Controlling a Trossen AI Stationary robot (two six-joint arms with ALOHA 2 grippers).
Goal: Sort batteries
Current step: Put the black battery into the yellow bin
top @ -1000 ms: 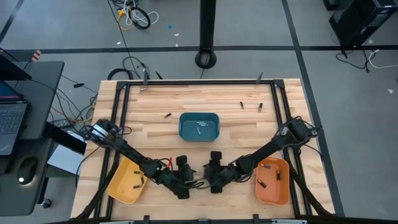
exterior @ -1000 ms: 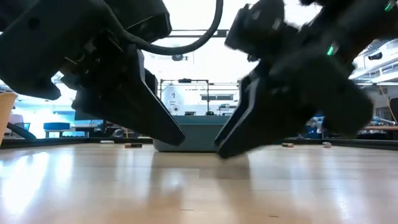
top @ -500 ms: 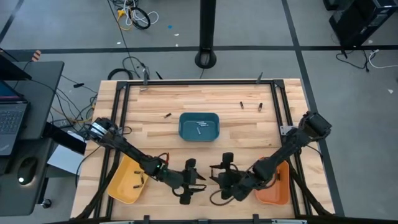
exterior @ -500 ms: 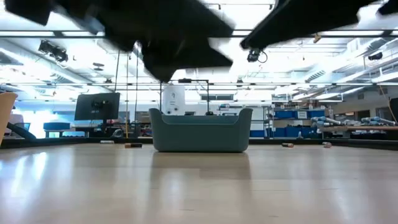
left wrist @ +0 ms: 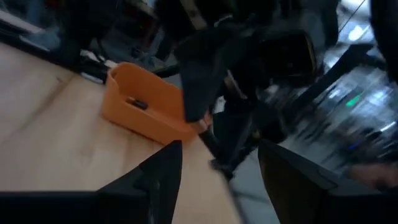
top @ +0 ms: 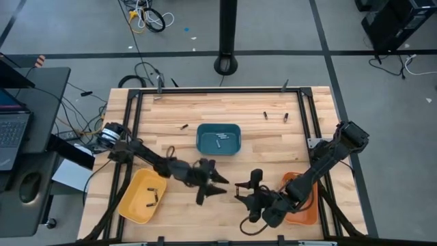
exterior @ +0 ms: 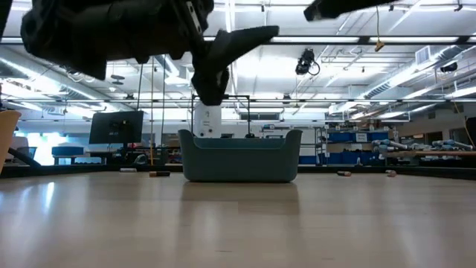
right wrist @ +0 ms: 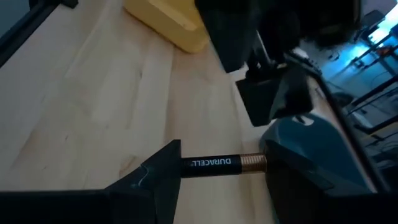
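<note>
Wooden surface carries my teal tray; my right tool clamps a battery by its ends. My left tool hangs open, empty.

One battery, black with a copper-toned end, was held crosswise between the right pincer's fingers. Three batteries lay loose on the far tabletop: one left of the teal tray, two to its right. Several lay inside the teal tray, some in the yellow tray, and three in the orange tray.
</note>
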